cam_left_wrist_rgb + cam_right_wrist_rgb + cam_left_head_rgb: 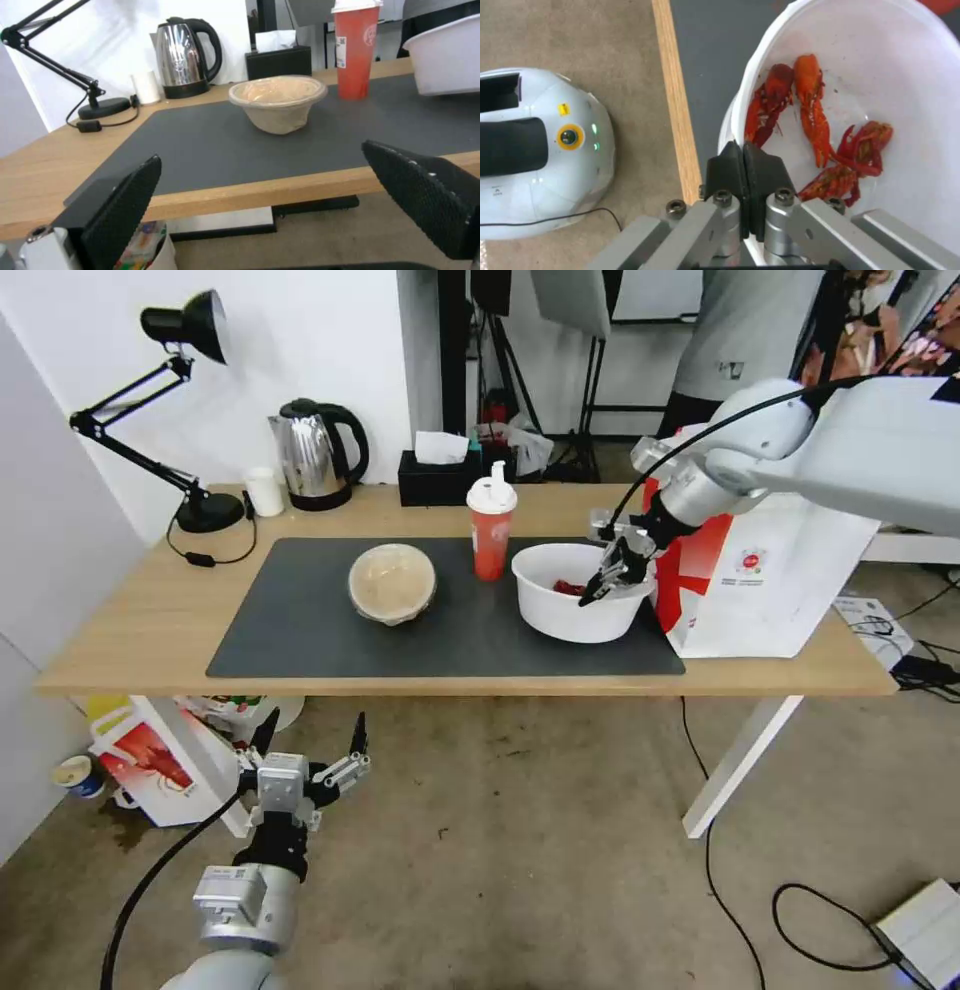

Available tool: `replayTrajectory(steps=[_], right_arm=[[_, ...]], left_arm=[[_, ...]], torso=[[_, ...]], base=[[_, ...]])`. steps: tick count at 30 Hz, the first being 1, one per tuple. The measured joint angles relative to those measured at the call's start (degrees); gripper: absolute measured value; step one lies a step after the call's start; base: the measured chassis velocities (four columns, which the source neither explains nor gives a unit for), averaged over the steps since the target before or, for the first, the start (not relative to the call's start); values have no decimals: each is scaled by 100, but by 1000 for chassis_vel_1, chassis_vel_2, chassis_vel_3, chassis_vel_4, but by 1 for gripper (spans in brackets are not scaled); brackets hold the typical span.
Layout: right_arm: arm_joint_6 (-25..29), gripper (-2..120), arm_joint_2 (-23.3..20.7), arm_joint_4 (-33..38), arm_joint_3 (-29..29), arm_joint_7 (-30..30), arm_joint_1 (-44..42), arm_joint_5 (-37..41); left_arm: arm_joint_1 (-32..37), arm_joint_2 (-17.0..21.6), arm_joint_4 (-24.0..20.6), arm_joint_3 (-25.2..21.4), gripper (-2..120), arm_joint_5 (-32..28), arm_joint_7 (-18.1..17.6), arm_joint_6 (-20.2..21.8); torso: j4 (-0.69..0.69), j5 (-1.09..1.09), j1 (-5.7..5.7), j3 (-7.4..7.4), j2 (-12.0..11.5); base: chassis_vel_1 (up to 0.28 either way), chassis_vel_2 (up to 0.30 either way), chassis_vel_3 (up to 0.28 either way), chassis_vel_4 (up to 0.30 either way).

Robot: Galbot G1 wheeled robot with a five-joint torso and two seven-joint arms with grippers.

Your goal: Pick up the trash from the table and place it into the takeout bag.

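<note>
While right claw (pixel 743 157) pinches the thin, flexy white bowl (pixel 580 615) rim at 6 o'clock, shells could spill; left claw (pixel 312 740) idles wide.

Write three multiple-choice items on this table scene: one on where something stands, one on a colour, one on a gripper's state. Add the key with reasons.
1. Where does the red drink cup stand?
A. Between the beige bowl and the white bowl
B. Inside the takeout bag
C. On the floor

2. What colour are the crayfish shells in the white bowl?
A. Green
B. Red
C. Black

3. What is the right gripper doing?
A. Hanging open above the kettle
B. Shut on the white bowl's rim
C. Holding the cup

Key: 1 A, the head view shows the cup on the mat between the two bowls. 2 B, the right wrist view shows red shells. 3 B, its fingers are pressed together over the rim, while the left gripper hangs open below the table.
</note>
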Motion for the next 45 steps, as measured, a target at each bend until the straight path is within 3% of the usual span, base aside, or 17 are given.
replayTrajectory(steps=[24, 45], right_arm=[[44, 0, 182, 407, -294, -41, 779, 290], [111, 0, 186, 275, -116, -58, 320, 147]], left_arm=[[0, 0, 0, 0, 100, 0, 0, 0], [0, 0, 0, 0, 100, 0, 0, 0]], torso=[[0, -1, 0, 0, 0], [0, 0, 0, 0, 0]], base=[[0, 0, 0, 0], [0, 0, 0, 0]])
